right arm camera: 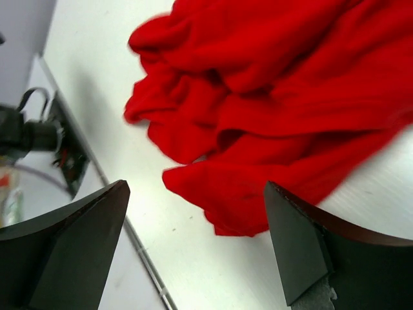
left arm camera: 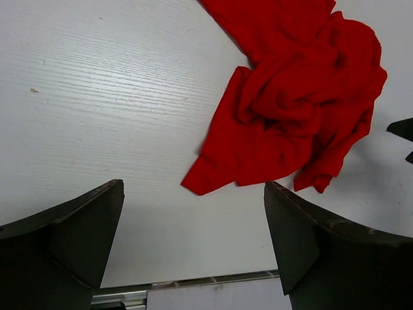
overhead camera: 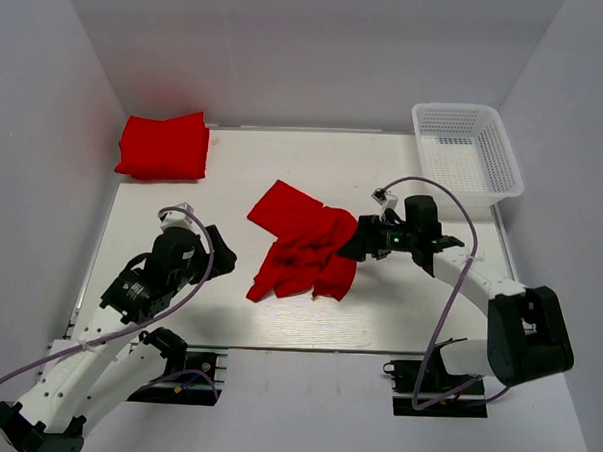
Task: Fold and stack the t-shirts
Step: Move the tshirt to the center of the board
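A crumpled red t-shirt lies in the middle of the white table; it also shows in the left wrist view and the right wrist view. A folded red t-shirt stack sits at the far left corner. My right gripper is open at the crumpled shirt's right edge, just above it, holding nothing; in its own view the shirt's hem lies between the fingers. My left gripper is open and empty, left of the crumpled shirt, apart from it.
An empty white mesh basket stands at the far right corner. Grey walls close in the table on three sides. The table's near edge lies well to the near side of my left gripper.
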Robot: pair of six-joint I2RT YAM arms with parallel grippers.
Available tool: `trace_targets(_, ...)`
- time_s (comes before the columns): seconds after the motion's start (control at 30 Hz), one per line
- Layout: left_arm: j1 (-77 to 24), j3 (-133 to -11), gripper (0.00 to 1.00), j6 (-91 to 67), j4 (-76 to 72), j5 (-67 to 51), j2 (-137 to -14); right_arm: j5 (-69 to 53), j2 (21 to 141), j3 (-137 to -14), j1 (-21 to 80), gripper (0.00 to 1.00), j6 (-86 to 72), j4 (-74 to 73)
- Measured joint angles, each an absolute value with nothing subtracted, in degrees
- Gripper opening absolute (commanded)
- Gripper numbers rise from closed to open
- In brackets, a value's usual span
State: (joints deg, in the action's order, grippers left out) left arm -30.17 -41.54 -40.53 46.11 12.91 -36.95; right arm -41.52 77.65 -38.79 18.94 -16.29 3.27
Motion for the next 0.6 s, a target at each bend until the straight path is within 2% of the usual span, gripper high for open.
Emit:
trace_targets(0.33, -30.17, -41.54, 1.0, -39.79, 44.42, 12.21, -41.65, -24.93, 50.85, -34.13, 18.87, 0.9, -18.59, -0.89)
trace_targets(0.6, -30.17, -41.54, 1.0, -37.45, 40.45, 10.39, -48.29, -17.98, 48.23, -31.9, 18.87, 0.9, -19.66, -9.19)
